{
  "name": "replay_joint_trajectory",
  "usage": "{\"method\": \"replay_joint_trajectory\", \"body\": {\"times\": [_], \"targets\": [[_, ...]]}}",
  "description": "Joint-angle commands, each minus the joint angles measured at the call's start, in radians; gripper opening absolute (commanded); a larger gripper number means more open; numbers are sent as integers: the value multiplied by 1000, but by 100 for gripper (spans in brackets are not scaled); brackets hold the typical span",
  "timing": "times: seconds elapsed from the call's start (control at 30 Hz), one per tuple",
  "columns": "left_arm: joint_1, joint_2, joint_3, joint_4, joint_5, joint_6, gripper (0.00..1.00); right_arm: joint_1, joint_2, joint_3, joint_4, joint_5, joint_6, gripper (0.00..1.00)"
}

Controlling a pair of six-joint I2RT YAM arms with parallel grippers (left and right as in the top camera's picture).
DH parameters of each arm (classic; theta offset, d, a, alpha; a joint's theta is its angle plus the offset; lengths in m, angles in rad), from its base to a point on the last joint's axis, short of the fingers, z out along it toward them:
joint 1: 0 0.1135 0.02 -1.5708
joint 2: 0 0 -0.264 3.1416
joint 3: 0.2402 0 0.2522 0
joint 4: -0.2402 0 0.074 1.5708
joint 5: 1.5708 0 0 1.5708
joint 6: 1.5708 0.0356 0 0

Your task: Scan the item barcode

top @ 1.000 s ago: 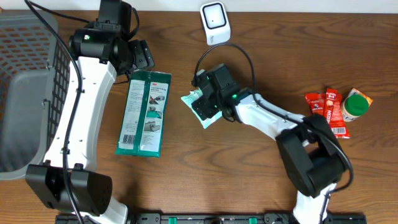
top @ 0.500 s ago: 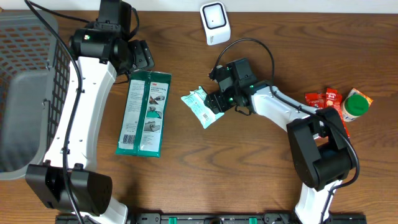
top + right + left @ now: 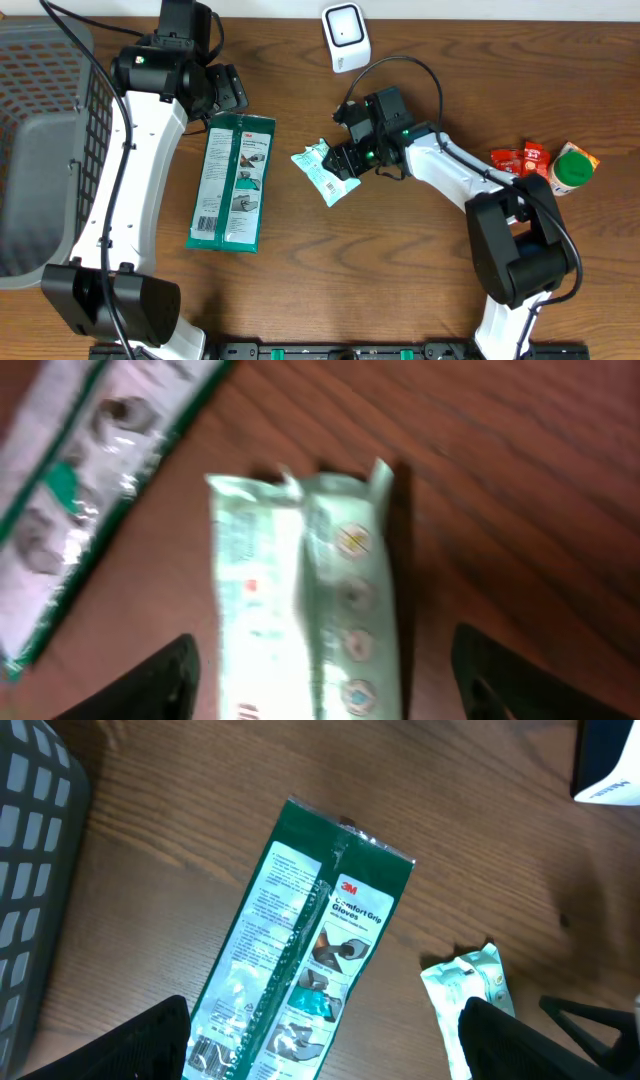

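So, the pale mint-green crinkly plastic packet (image 3: 322,172) is found lying flat on the brown wooden table (image 3: 300,290), roughly mid-table, below and a bit left of the white boxy barcode scanner (image 3: 345,36), which is parked at the far edge and well apart from it. The packet isn't being held by anything. The right gripper (image 3: 322,650) is seen hovering over its right end with the jaws spread wide, one dark finger (image 3: 140,685) out on each side and neither touching the packet, so nothing is gripped there. In the right wrist view the packet is pretty blurred, so the print on it can't be read and no barcode can be made out. To the left of the packet, a long flat green-and-white glove package (image 3: 232,180) is laid lengthwise on the wood, near the packet but not touching it. The left gripper (image 3: 325,1010) is held above the top end of that package, jaws also wide apart and empty. A grey mesh plastic basket (image 3: 40,130) is set at the left edge of the table. Over on the right, a few red sachets (image 3: 525,170) are bunched up just beside a small green-lidded jar (image 3: 572,168), well away from both grippers.
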Motion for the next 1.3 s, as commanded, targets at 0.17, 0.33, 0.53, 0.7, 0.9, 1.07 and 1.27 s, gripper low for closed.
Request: {"method": "replay_joint_trajectory", "body": {"times": [0.17, 0.33, 0.53, 0.7, 0.9, 1.07, 1.27], "targets": [[3, -10, 4, -2, -13, 13, 86, 131, 19, 27, 26, 230, -110, 90], [3, -10, 4, -2, -13, 13, 86, 177, 61, 27, 57, 383, -112, 90], [3, -10, 4, -2, -13, 13, 86, 149, 53, 27, 30, 518, -5, 80], [3, -10, 4, -2, -13, 13, 86, 95, 19, 27, -35, 527, 16, 79], [3, -10, 4, -2, -13, 13, 86, 67, -69, 27, -104, 519, 16, 80], [3, -10, 4, -2, -13, 13, 86, 49, -130, 27, -153, 471, 15, 87], [3, -10, 4, -2, -13, 13, 86, 9, -117, 27, -150, 265, -39, 93]]}}
